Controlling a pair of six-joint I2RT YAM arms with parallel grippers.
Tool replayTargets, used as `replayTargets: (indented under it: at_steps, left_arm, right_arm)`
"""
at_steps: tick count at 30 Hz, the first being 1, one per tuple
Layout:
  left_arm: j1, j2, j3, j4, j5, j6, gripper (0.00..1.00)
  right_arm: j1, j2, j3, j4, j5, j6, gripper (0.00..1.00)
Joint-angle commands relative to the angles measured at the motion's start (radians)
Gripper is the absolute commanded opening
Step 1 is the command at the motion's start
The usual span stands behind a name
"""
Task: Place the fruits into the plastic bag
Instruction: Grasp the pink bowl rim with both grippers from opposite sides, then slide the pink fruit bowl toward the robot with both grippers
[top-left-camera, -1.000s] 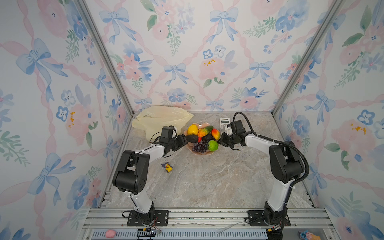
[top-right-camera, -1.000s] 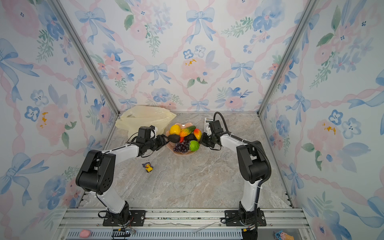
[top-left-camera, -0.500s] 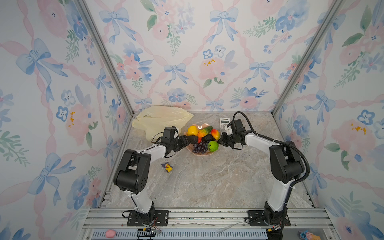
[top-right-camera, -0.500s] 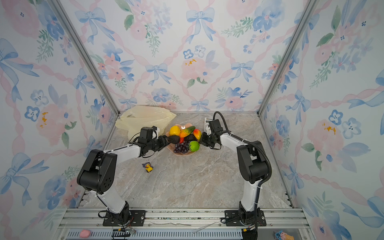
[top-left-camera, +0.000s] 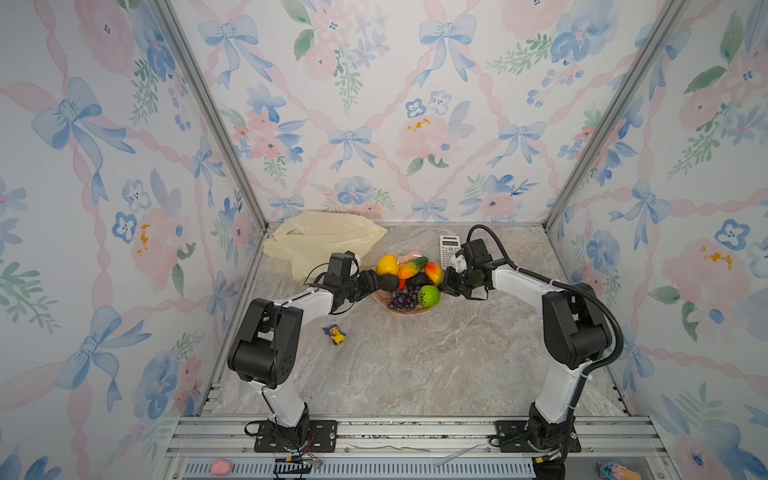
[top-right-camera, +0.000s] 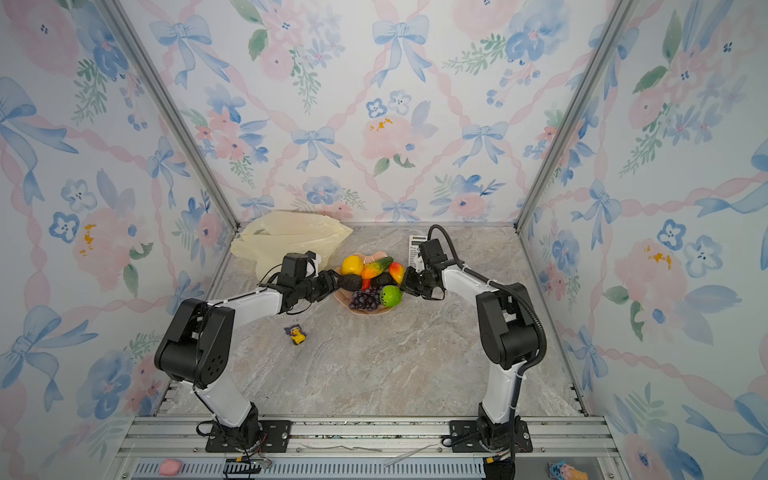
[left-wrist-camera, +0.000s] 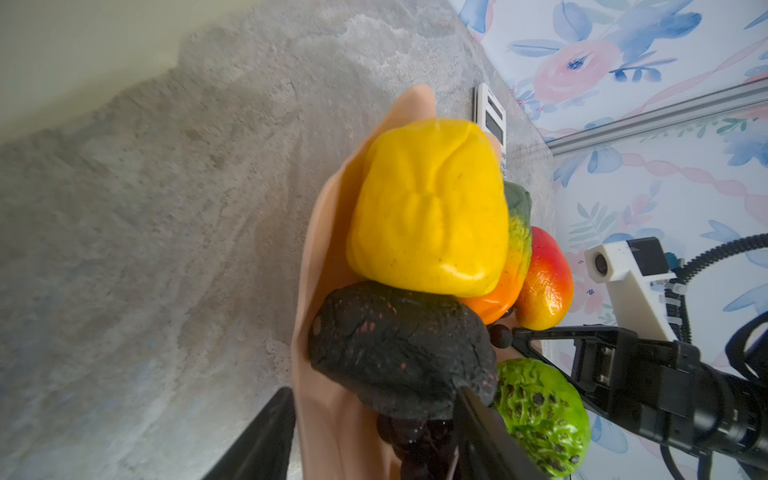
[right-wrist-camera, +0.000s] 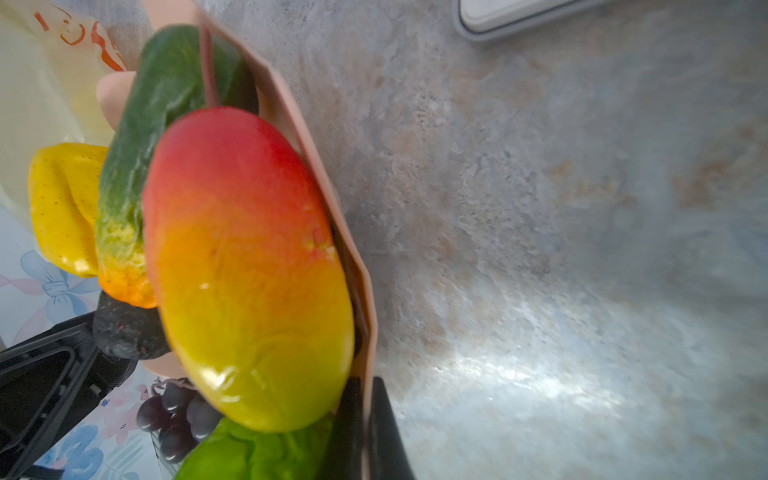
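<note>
1. The fruits (top-left-camera: 409, 270) are glossy, lumpy toys heaped on a thin pink plate (left-wrist-camera: 320, 419); the crinkly pale plastic bag (top-left-camera: 324, 241) slumps behind it, in the far left corner.
2. Your left claw (top-left-camera: 372, 283) is part open, astride the pitted dark avocado (left-wrist-camera: 399, 353) and the plate's edge.
3. Your right claw (right-wrist-camera: 365, 395) pinches the plate's opposite rim, closed.
4. The marbled table (top-left-camera: 415, 365) stretches wide toward you; a calculator (top-left-camera: 449, 249) sits just behind the right claw.
</note>
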Motion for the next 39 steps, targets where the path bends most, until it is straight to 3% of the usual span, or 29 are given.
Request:
replayTargets:
  at_steps: [1,32,34,39]
  left_arm:
    - [-0.011,0.005,0.029,0.013,0.015,-0.004,0.63]
    - [-0.066,0.016,0.032,0.037,0.024,-0.017,0.63]
    - [-0.068,0.015,0.032,0.037,0.026,-0.017,0.63]
    - [-0.068,0.009,0.027,0.037,0.026,-0.017,0.63]
  right_arm:
    - [-0.013,-0.05,-0.032,-0.098,0.021,-0.055,0.04]
    - [-0.134,-0.291,-0.358,-0.124,0.024,-0.133,0.03]
    - [-0.136,-0.292,-0.363,-0.124,0.023,-0.133,0.05]
    - [-0.14,-0.308,-0.365,-0.134,0.037,-0.138,0.21]
